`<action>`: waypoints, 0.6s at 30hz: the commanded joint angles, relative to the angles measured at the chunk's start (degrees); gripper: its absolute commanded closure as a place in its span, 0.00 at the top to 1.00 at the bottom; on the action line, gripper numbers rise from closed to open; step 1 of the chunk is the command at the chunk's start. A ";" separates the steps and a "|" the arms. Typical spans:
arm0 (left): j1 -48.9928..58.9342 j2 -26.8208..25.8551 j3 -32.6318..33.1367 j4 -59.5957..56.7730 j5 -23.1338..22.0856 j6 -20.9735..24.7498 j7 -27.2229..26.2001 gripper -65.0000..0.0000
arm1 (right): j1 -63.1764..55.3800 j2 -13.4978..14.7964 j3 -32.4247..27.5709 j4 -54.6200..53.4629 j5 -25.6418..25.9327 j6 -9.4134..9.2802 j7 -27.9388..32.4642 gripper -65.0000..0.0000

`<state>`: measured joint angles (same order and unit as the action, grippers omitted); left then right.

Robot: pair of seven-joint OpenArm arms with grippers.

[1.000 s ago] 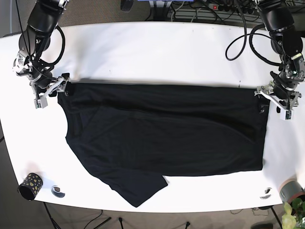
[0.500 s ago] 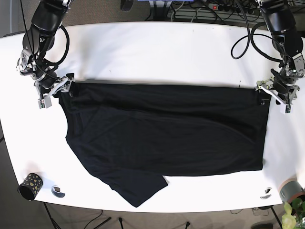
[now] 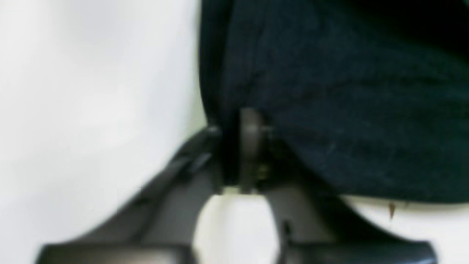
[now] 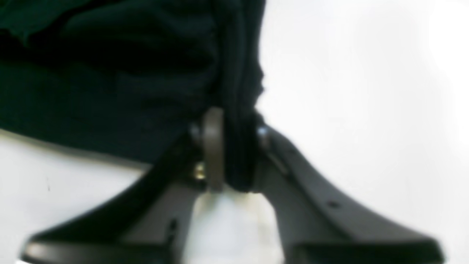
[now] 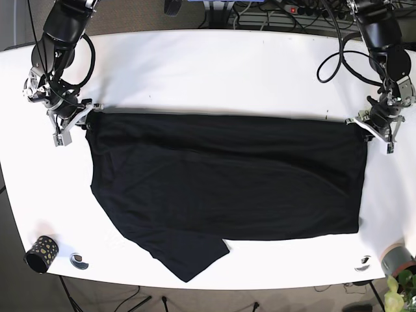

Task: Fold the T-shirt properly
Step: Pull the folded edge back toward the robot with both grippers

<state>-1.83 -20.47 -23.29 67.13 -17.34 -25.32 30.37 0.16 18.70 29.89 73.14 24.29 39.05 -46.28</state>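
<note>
T-shirt: you have it spread flat and black on the white table, one sleeve toward the near edge.
Left gripper: pinching the shirt's far corner, base view's right.
Right gripper: clamped on the opposite far corner.

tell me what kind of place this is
Probably a robotics lab or workshop: a white table with two robot arms, each tool gripping a black T-shirt, and a power strip with cables behind.
</note>
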 commanded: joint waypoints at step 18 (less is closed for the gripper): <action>12.95 -0.85 -4.10 20.03 -0.55 -0.04 4.93 0.00 | -14.27 -3.45 5.76 22.72 1.07 0.38 -5.54 0.01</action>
<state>10.37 -20.25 -25.32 83.90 -17.50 -25.52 35.77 -13.34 14.55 34.11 92.47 24.82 39.11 -51.70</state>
